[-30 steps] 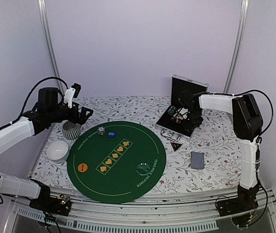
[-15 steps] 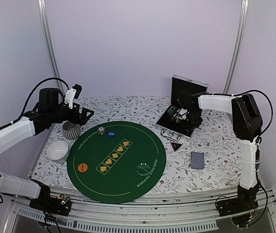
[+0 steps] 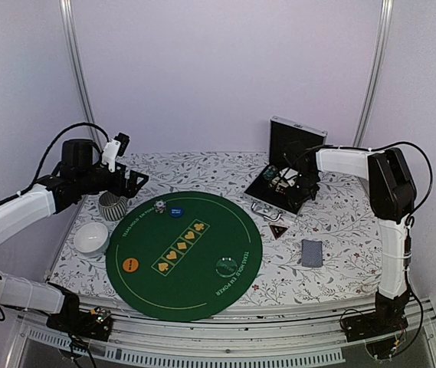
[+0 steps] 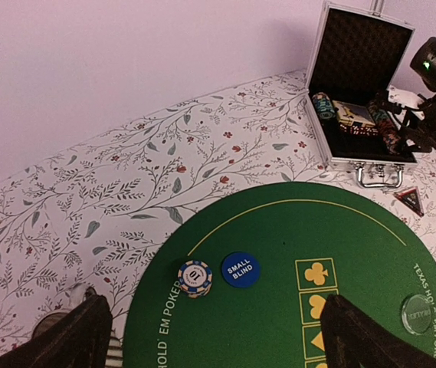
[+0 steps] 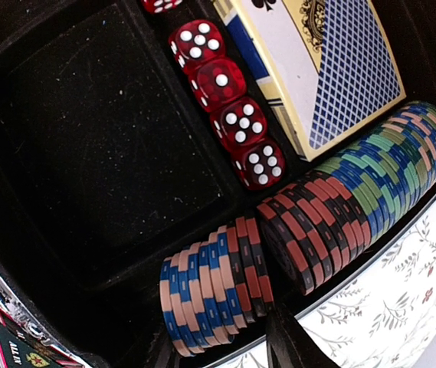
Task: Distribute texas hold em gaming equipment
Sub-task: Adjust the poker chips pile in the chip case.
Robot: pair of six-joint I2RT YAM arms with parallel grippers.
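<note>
In the open metal case my right gripper is shut on a short stack of blue, tan and red-black poker chips, one finger on each flat end. The stack stands apart from the longer chip row. Red dice and a boxed card deck lie beside it. On the green mat sit a chip stack, a blue "small blind" disc, an orange disc and a clear disc. My left gripper hovers open above the mat's far left.
A grey-blue card deck and a dark red-edged triangle lie on the floral cloth right of the mat. A striped cup and a white bowl stand left of it. The case lid stands upright.
My right gripper has shifted slightly to the right and back inside the case, chips still between its fingers. The left arm has stayed put.
</note>
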